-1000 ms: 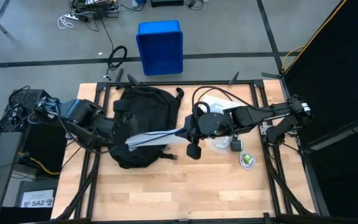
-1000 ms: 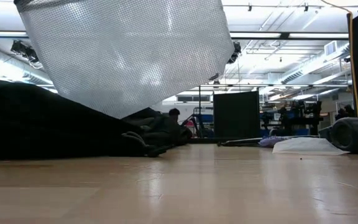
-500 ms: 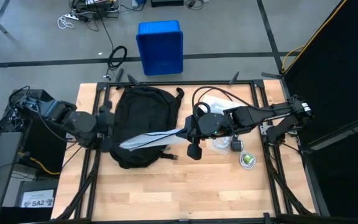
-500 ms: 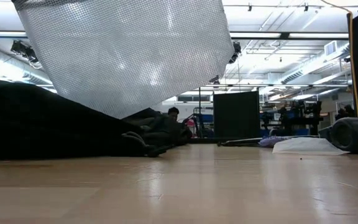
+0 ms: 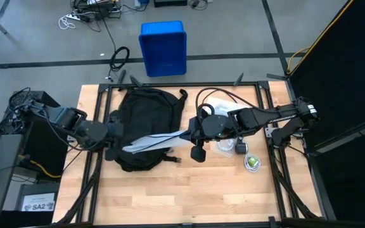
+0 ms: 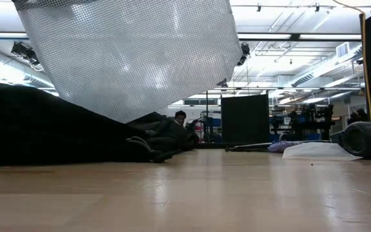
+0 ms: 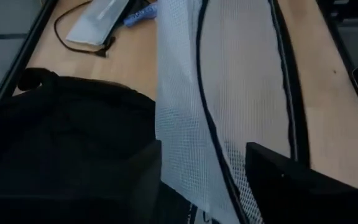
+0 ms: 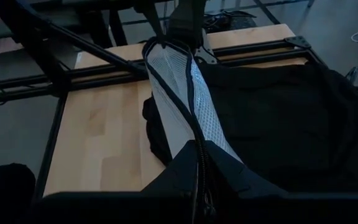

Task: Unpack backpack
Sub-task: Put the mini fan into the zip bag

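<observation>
Looking at the high view first: the left gripper (image 5: 111,132) has backed off to the backpack's (image 5: 146,126) 9 o'clock edge, while the right gripper (image 5: 189,134) stays clamped on the white mesh pouch (image 5: 151,140), and it's fully out. Low view: right gripper is out of frame. Left wrist: fingers parted, can't tell if anything's pinched.

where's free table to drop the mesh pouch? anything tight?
Free: the whole near strip of the table, in front of the backpack. Not the far corner beyond the right gripper, near the white bag. Crowded: the right side around the green item. The mesh pouch hangs over the backpack; left gripper is at its left edge.
</observation>
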Motion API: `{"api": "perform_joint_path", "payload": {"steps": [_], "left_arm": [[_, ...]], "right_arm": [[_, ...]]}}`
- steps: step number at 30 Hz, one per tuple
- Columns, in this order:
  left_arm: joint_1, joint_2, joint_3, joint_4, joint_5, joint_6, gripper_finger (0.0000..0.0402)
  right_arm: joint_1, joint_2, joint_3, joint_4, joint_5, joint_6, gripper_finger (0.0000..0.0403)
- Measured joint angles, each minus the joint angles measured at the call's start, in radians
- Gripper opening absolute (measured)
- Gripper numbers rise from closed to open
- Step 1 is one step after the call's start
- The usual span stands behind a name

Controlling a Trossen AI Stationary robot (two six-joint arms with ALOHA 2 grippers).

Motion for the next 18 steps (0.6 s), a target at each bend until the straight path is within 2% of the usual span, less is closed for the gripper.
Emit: {"api": "perform_joint_path", "payload": {"steps": [5,10,14,18], "left_arm": [[0.0,0.037,0.0,-0.114,-0.03,-0.053,0.0224],[0.0,0.086,0.0,-0.203,-0.12,-0.101,0.0213],[0.025,0.118,0.0,-0.212,-0.166,-0.126,0.0158],[0.066,0.144,0.0,-0.212,-0.164,-0.126,0.0053]], "right_arm": [[-0.003,0.0,0.0,0.0,0.0,0.0,0.0],[-0.008,0.001,0.0,0.0,0.004,-0.001,0.0],[-0.019,0.001,0.0,-0.027,0.066,-0.002,0.0],[-0.042,0.001,-0.012,-0.061,0.116,-0.002,0.0]]}}
